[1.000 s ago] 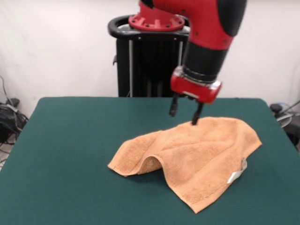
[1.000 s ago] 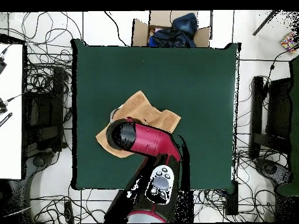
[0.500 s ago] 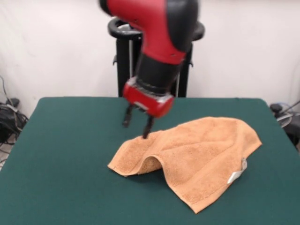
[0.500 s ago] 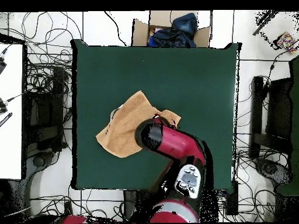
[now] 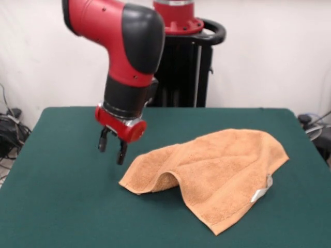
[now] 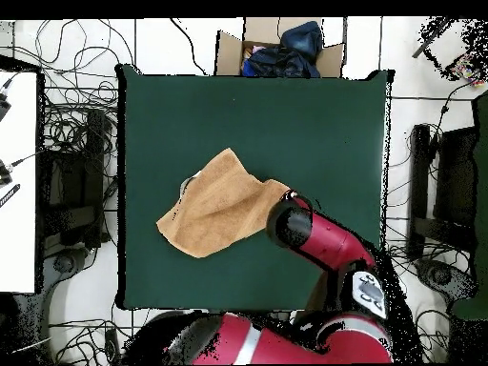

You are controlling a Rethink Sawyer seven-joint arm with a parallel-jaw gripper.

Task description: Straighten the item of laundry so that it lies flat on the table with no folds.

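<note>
The orange-tan towel (image 5: 217, 173) lies rumpled on the dark green table (image 5: 67, 206), right of centre in the front view. A raised fold arches up near its left front corner, and a small white tag (image 5: 262, 190) shows at its right edge. My gripper (image 5: 112, 146) hangs open and empty just left of the towel's left edge, a little above the table, apart from the cloth. In the overhead view the towel (image 6: 214, 203) sits left of centre and the arm's red and black head (image 6: 291, 225) covers the gripper beside the towel's right edge.
The black pedestal (image 5: 178, 72) stands behind the table. An open cardboard box with dark clothes (image 6: 278, 50) sits beyond the table's top edge in the overhead view. Cables cover the floor around the table.
The arm has swung left across the front view, from above the towel's upper middle to just off its left edge. The gripper stays open and empty. The towel has not moved.
</note>
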